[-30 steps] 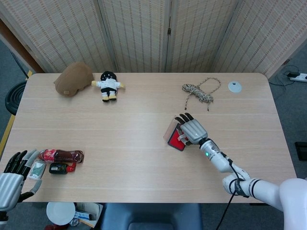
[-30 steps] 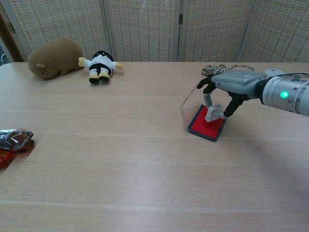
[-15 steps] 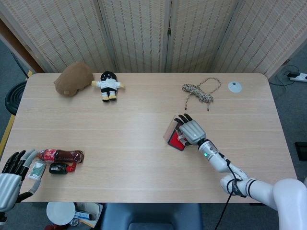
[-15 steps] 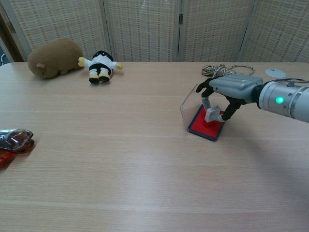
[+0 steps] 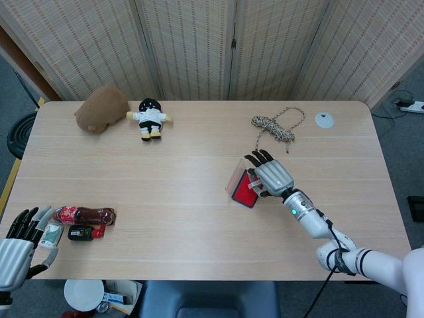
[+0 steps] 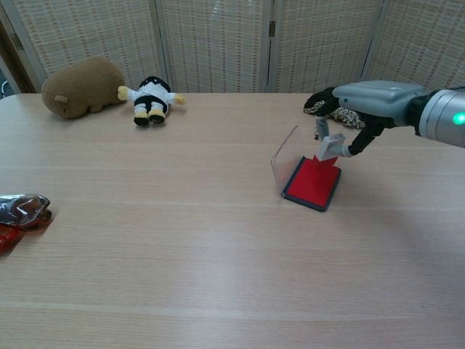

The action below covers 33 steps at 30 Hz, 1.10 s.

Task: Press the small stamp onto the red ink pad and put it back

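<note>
Your left hand (image 5: 16,255) sits at the table's (image 5: 199,179) near-left corner in the head view, palm down, dark fingers spread and holding nothing; the chest view does not show it. Just beside it to the right lies a bottle (image 5: 85,215) on its side with a small dark red-capped bottle and a pale packet beside it. At the far left of the table you have a brown plush (image 6: 81,86) and, just beside it, a small doll (image 6: 150,98) lying on its back. Moving right to the middle-right of the table, the ink pad (image 6: 312,182) rests flat with its red face up and its clear lid (image 6: 285,158) standing nearly upright on the left edge. Your right hand (image 6: 363,109) hangs over the pad's far right edge, palm down and knuckles level, with the forearm reaching in from the right. Its fingers (image 6: 361,139) curl down and pinch the stamp (image 6: 328,146), which is held up in the air, clear of the pad, with its red face down toward the pad. In the head view your right hand (image 5: 273,177) covers the stamp almost wholly. Behind that hand lies a coiled rope (image 5: 276,126), and further right, near the far edge, a small white disc (image 5: 324,120).
</note>
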Motion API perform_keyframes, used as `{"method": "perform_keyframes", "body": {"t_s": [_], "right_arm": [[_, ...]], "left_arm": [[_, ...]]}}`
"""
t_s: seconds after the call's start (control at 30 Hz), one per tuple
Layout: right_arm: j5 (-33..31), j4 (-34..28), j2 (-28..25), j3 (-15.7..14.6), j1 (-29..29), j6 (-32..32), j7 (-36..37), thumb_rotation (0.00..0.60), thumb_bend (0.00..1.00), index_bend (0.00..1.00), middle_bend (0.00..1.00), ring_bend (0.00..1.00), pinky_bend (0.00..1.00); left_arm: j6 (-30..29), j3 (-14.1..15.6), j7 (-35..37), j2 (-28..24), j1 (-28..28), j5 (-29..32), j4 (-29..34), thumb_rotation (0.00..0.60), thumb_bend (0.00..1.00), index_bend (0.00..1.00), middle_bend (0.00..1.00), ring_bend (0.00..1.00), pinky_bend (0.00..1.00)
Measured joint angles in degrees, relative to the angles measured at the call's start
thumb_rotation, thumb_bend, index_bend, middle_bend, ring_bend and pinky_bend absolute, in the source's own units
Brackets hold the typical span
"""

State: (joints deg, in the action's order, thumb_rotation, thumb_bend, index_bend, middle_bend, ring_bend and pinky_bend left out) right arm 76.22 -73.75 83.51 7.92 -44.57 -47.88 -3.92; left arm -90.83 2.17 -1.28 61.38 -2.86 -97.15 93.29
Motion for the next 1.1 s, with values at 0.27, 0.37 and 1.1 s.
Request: {"method": "perform_keyframes", "body": {"t_s": [0.27, 0.37, 1.1], "right_arm": [[-1.4, -9.8, -10.0, -1.6, 4.5, -1.6, 0.9, 0.600, 0.39, 0.88, 0.09, 0.03, 0.00], [-1.4, -11.0, -12.0, -3.2, 6.6, -2.1, 2.1, 0.600, 0.39, 0.88, 0.09, 0.03, 0.00], [3.1, 1.2, -4.1, -7.2, 9.3, -0.9, 8.0, 0.600, 0.39, 0.88, 0.07, 0.03, 0.00]], "left_arm": [[1.2, -0.2, -2.6, 0.8, -0.4, 0.7, 0.4, 0.600, 0.34, 0.00, 0.00, 0.00, 0.06], [1.4, -0.2, -3.4, 1.1, -0.4, 0.6, 0.6, 0.600, 0.34, 0.00, 0.00, 0.00, 0.06], [1.2, -0.1, -2.5, 0.8, -0.5, 0.3, 0.8, 0.600, 0.34, 0.00, 0.00, 0.00, 0.06]]}}
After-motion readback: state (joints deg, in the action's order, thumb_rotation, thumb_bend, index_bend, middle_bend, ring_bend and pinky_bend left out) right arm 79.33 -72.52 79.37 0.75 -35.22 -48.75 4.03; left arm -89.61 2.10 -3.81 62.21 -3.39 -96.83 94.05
